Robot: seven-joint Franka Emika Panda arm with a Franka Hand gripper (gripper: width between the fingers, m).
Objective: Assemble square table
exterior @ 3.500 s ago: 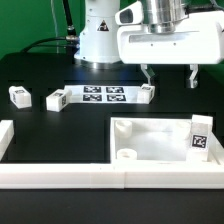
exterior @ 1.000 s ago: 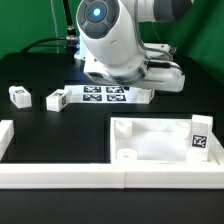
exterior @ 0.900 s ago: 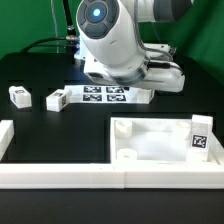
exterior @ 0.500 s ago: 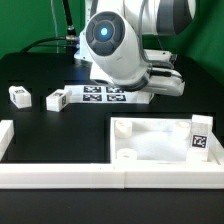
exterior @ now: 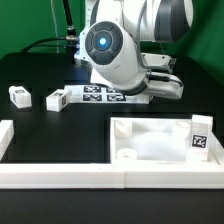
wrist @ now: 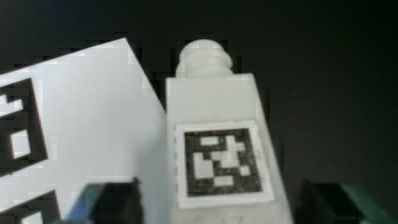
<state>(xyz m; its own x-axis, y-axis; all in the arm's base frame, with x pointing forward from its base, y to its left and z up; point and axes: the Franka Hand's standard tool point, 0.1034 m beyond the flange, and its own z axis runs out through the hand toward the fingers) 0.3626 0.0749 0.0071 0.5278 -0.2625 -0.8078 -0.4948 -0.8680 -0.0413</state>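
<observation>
Wide-open, empty claw (wrist: 217,203) straddling leg (wrist: 214,140), which lies just beside marker board (wrist: 71,110). Likely light, rigid, slick plastic; best gripped on flat sides, mid-body. Top (exterior: 150,126) well apart, exterior view's right.

There are four short white plastic leg blocks (exterior: 18,95) (exterior: 58,99) (wrist: 214,130), one white square tray-like plastic top (exterior: 150,122) and one flat white marker board (exterior: 100,95).

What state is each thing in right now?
Claw: open, straddling one leg block.
That leg block: lying flat beside the marker board, ungripped.
Two other leg blocks: loose, lying apart; a fourth stands in a corner of the tabletop.
Square tabletop: rim up, visible socket empty.
</observation>
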